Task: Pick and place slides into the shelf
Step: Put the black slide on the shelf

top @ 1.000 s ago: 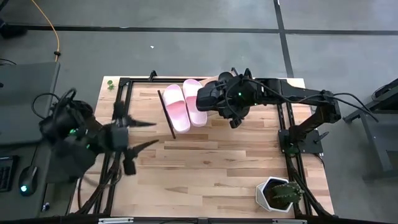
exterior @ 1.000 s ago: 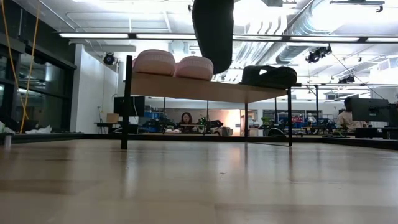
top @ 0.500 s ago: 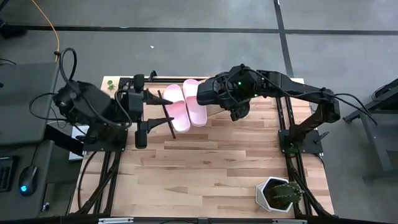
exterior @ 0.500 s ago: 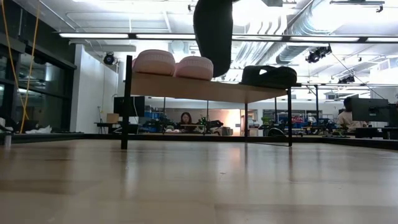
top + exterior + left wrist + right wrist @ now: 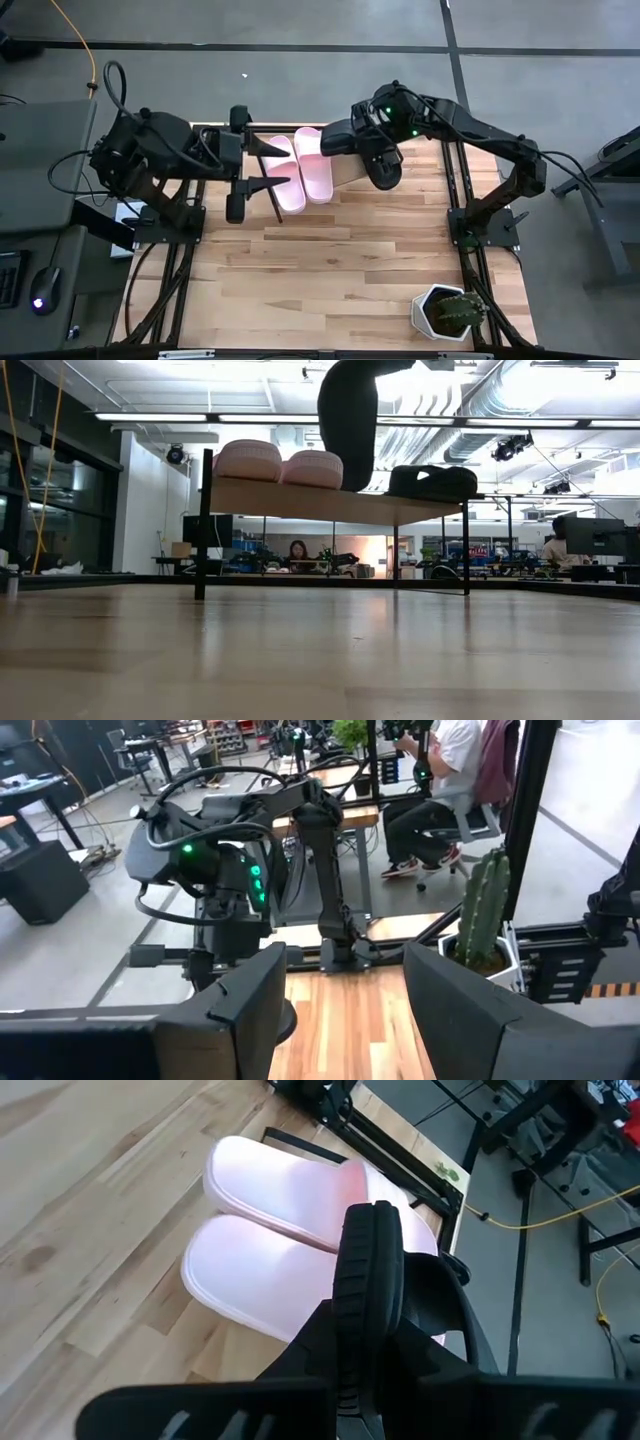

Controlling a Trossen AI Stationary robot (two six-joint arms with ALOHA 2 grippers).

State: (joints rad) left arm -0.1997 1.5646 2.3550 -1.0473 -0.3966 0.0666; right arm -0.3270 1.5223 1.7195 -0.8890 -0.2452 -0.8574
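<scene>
Black slide carried in over the shelf

Right gripper (image 5: pixel 370 1280) is clamped on a black slide (image 5: pixel 382 165); pink slides (image 5: pixel 298 167) lie on the shelf (image 5: pixel 330 503) just beside it. Left gripper (image 5: pixel 268 165) hovers spread, empty, by the pink pair's other side.

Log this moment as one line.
pink slides on shelf | one black slide on shelf | left gripper open | right gripper shut on the other black slide

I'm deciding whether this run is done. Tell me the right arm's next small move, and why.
Probably lower the right gripper toward the slanted light-wood shelf. It is shut, holding a black slide, above the two pale pink slides lying side by side, and the other black slide sits at the shelf's other end, so only this one seems left to place. The open left gripper waits beside the shelf.
</scene>
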